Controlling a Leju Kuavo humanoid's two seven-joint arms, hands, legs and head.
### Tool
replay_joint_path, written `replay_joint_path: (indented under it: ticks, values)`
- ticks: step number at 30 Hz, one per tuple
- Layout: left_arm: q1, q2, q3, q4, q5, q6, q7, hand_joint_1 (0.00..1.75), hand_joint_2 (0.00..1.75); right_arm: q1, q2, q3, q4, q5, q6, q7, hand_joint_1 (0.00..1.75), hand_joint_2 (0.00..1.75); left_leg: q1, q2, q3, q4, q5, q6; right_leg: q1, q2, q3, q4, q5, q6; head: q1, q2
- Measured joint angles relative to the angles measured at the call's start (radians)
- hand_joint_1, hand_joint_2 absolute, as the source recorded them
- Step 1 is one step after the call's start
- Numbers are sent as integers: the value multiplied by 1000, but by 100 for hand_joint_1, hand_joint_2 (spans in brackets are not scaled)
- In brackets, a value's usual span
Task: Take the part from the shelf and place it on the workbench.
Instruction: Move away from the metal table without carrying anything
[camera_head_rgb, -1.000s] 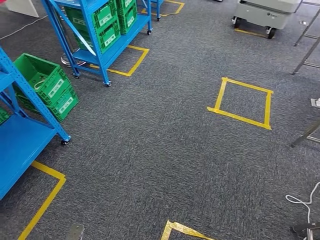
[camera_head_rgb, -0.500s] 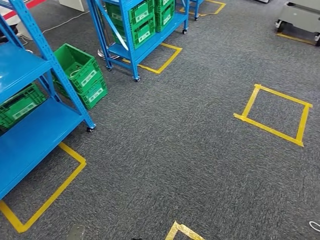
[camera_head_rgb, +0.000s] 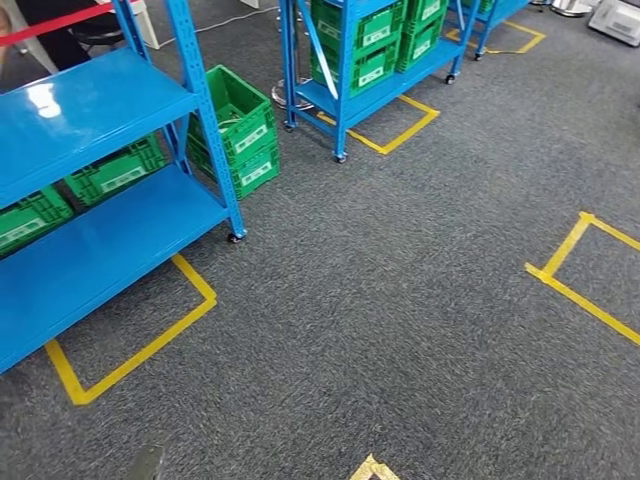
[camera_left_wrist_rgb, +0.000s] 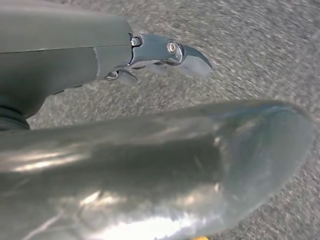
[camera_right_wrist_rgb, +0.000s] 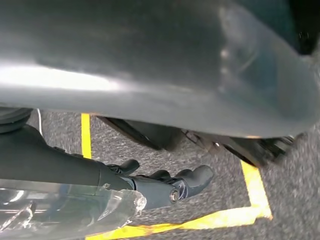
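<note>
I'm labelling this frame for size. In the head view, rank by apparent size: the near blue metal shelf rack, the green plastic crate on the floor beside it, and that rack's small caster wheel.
1. Near blue metal shelf rack
2. Green plastic crate
3. Small caster wheel

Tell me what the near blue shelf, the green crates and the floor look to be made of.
Near blue shelf: likely painted sheet metal, glossy, given the light glare on the top deck and the punched uprights.
Green crates: seemingly moulded plastic, with ribbed walls and white labels.
Floor: looks like short-pile carpet, speckled grey and matte, marked with yellow tape.
</note>
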Motion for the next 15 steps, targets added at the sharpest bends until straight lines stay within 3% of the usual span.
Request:
replay_joint_path:
  ticks: [1, 2, 4, 6, 8, 9, 11, 13, 14, 15]
  values:
    - [1, 0, 3, 0, 1, 2, 2, 0, 0, 0, -1, 2, 0, 1, 2, -1, 0, 0, 0, -16, 0, 0, 1, -1, 0, 3, 6, -17, 21, -2, 0, 0]
    - [1, 0, 6, 0, 1, 4, 4, 0, 0, -1, -2, 3, 0, 2, 3, -2, 0, 0, 0, -32, 0, 0, 2, -2, -1, 9, 30, -73, 57, -5, 0, 0]
    - [1, -1, 10, 0, -1, 11, 5, 0, 0, -5, -3, 6, 0, 2, 3, -2, 0, 0, -1, -59, -1, 2, 2, -9, -5, 50, 93, -212, 115, -10, 0, 0]
    - [1, -1, 11, 0, -8, 24, 1, 0, 0, -9, -4, 10, 0, 2, 2, -2, 0, 0, -1, -80, -7, 3, 0, -19, -7, 78, 122, -281, 128, -14, -1, 0]
    - [3, 0, 13, 0, -16, 47, -5, 0, 0, -12, -5, 11, 0, 1, 1, -2, 0, 0, 3, -95, -10, 1, -5, -31, -4, 63, 128, -286, 123, -25, -2, 0]
    - [5, -1, 14, 0, -19, 57, -9, 0, 0, -12, -6, 11, 0, 0, 0, -3, 0, 0, 4, -86, -13, 7, -10, -36, -4, 53, 134, -288, 122, -32, -2, 0]
    - [5, -2, 14, 0, -24, 67, -14, 0, 0, -11, -6, 11, 0, -2, 0, -5, 0, 0, 3, -37, -45, 73, -45, -43, -6, 29, 150, -296, 120, -44, -9, 0]
    - [3, -3, 14, 0, -25, 69, -17, 0, 0, -6, -7, 11, 0, -4, 0, -6, 0, 0, 2, 10, -123, 211, -100, -48, -3, 0, 164, -298, 108, -48, -15, 0]
    - [3, -3, 14, 0, -25, 69, -17, 0, 0, -3, -8, 11, 0, -4, 0, -6, 0, 0, 2, 17, -163, 272, -114, -49, -2, -14, 171, -298, 99, -48, -14, 0]
    - [6, -3, 14, 0, -25, 69, -18, 0, 0, -1, -8, 11, 0, -4, -1, -6, 0, 0, 2, 20, -190, 304, -110, -50, -1, -28, 181, -298, 89, -47, -15, 0]
